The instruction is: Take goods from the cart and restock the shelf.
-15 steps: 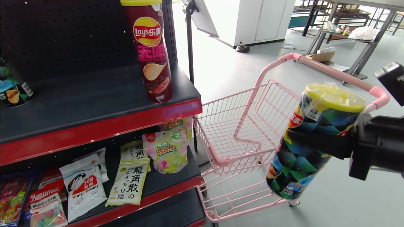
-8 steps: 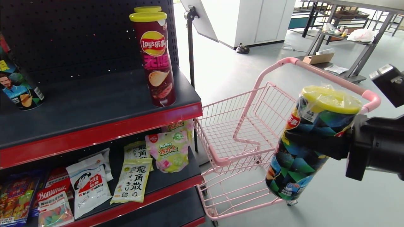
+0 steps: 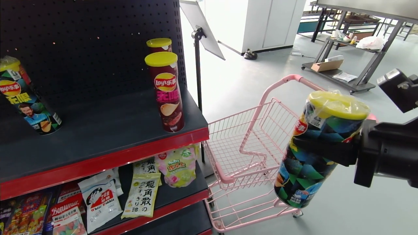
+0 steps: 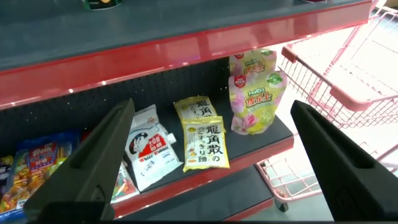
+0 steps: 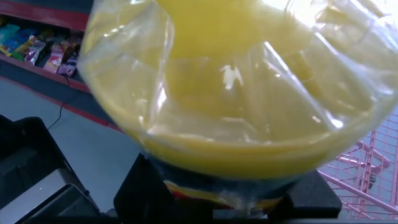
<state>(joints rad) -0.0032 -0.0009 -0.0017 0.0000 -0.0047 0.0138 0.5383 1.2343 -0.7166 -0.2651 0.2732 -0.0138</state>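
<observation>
My right gripper [image 3: 321, 148] is shut on a chip can [image 3: 303, 182] with a black, green and blue pattern and a film-wrapped yellow lid [image 5: 236, 81]. It holds the can slightly tilted in the air, to the right of the pink cart [image 3: 248, 137], whose basket is empty. On the top shelf board [image 3: 98, 130] a maroon chip can [image 3: 166, 94] stands at the right front, a second one [image 3: 159, 44] behind it. A dark patterned can [image 3: 27, 101] leans at the far left. My left gripper [image 4: 211, 155] is open, facing the lower shelf.
Snack bags [image 3: 140, 192] lie on the lower shelf [image 4: 249, 155], a green pouch [image 4: 252, 99] at its right end. A pole with a white panel [image 3: 197, 58] stands between shelf and cart. Racks [image 3: 356, 49] stand far right, with open floor around the cart.
The head camera has tilted, so shelf and cart sit lower in the picture. The right gripper keeps the can at about the same spot.
</observation>
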